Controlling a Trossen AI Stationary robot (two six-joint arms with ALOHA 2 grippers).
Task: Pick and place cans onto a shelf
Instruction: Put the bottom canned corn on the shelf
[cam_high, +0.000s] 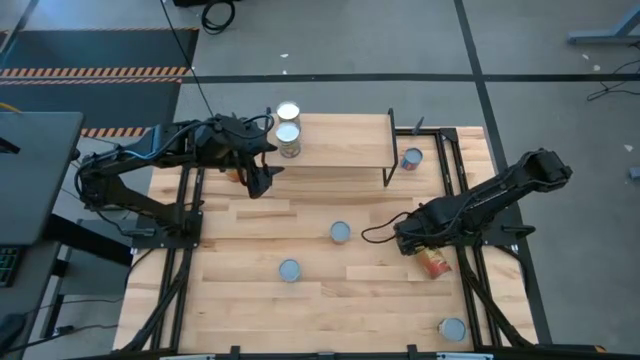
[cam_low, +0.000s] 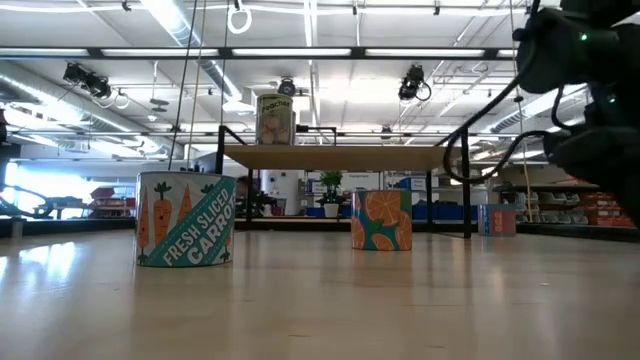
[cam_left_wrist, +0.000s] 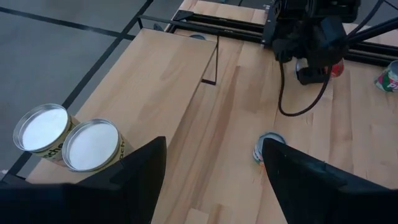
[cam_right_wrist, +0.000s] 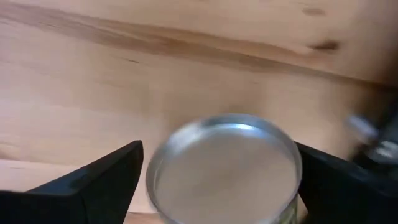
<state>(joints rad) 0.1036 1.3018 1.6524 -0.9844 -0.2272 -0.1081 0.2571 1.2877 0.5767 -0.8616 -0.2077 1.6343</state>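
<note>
Straddling a silver-topped can (cam_right_wrist: 225, 167), the right end effector (cam_right_wrist: 217, 180) is spread wide; the left end effector (cam_left_wrist: 214, 171) is held released beside two cans (cam_high: 288, 132) on the shelf (cam_high: 340, 150).

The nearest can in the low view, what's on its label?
Orange carrots on teal, clearest in the low view.

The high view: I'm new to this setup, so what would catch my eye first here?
Two cans stand touching at the left end of the shelf, with the left tool open and empty just in front of it. The right tool is open around a silvery can top near the table's right edge.
</note>
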